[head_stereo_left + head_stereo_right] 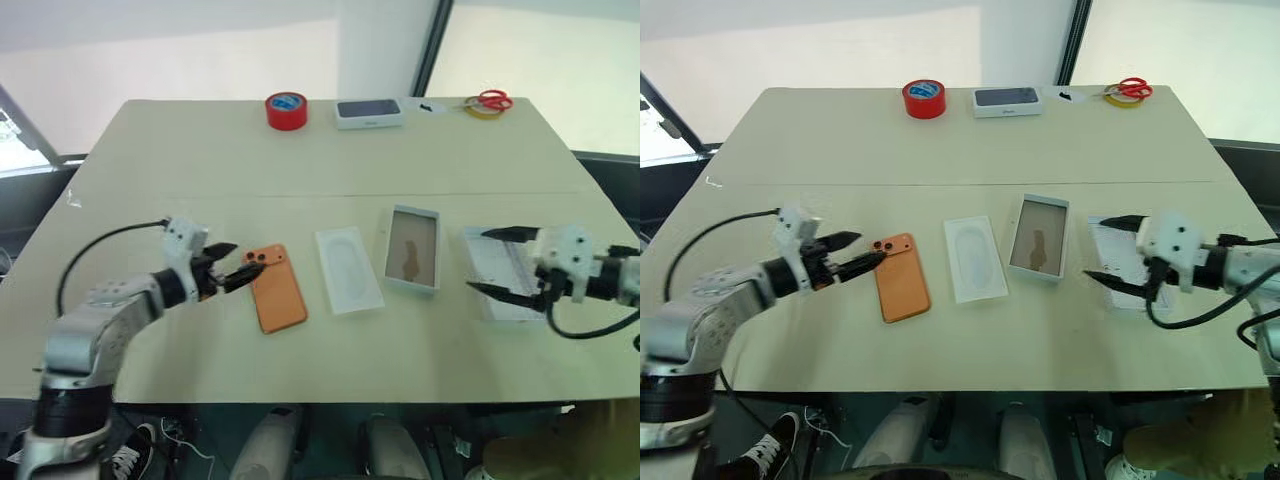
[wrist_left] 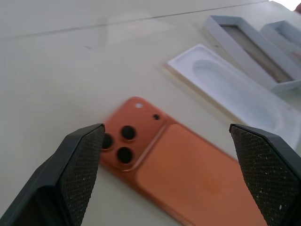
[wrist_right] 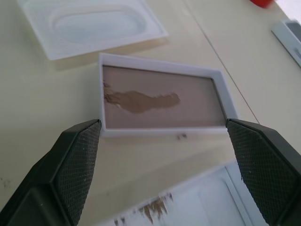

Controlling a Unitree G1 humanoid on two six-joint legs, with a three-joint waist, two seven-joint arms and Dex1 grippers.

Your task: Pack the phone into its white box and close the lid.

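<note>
The orange phone [image 1: 277, 287] lies back up on the table, its camera bump at the far left corner. My left gripper [image 1: 238, 262] hovers open just left of that corner; in the left wrist view the phone [image 2: 188, 174] sits between and beyond the fingers. To the phone's right come a white tray insert [image 1: 348, 269], then the white box [image 1: 412, 249] with its tan inside facing up. The lid [image 1: 505, 262] lies furthest right, inside up. My right gripper [image 1: 478, 260] is open over the lid's left edge and points at the white box [image 3: 162, 101].
Along the far edge of the table [image 1: 200, 170] stand a red tape roll [image 1: 286, 110], a white box printed with a dark phone [image 1: 369, 112], and red-handled scissors [image 1: 488, 100] on a yellow tape ring. A seam crosses the table's middle.
</note>
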